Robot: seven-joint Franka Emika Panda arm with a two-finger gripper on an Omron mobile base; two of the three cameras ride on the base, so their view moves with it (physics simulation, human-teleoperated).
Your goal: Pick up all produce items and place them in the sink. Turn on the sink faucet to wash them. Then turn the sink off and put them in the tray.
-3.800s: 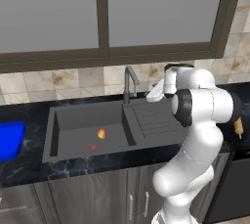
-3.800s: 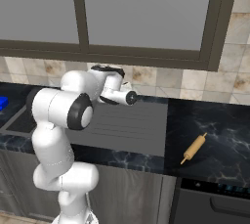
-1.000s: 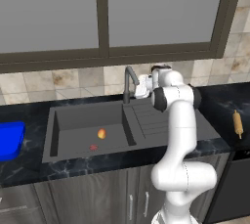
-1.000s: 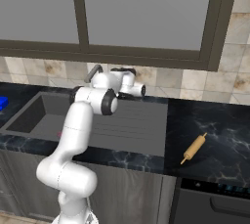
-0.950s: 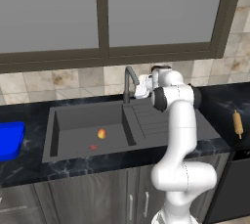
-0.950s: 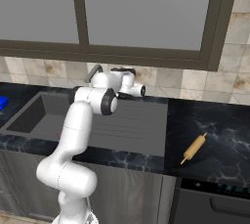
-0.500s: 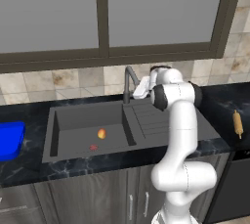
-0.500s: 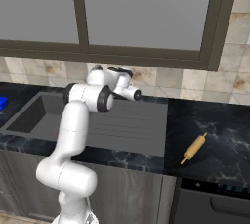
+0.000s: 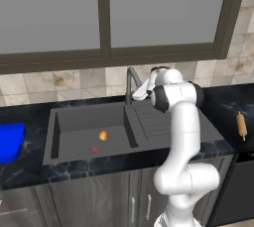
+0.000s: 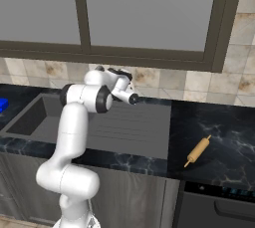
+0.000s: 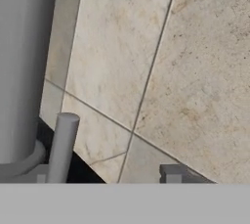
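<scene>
Now | gripper beside faucet, jaw state unclear | fruit well apart, in sink

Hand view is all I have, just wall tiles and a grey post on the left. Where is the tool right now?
Observer: The left base view puts the tool right beside the sink faucet, at the back edge of the sink.
Operator: Is the fruit in the basin yet?
Observer: Yes, one small yellow-orange fruit lies on the basin floor.
Operator: Where is the tray?
Observer: The blue tray sits on the counter left of the sink.
Operator: Anything on the other side?
Observer: A tan rolling pin lies on the counter beyond the drainboard.
</scene>
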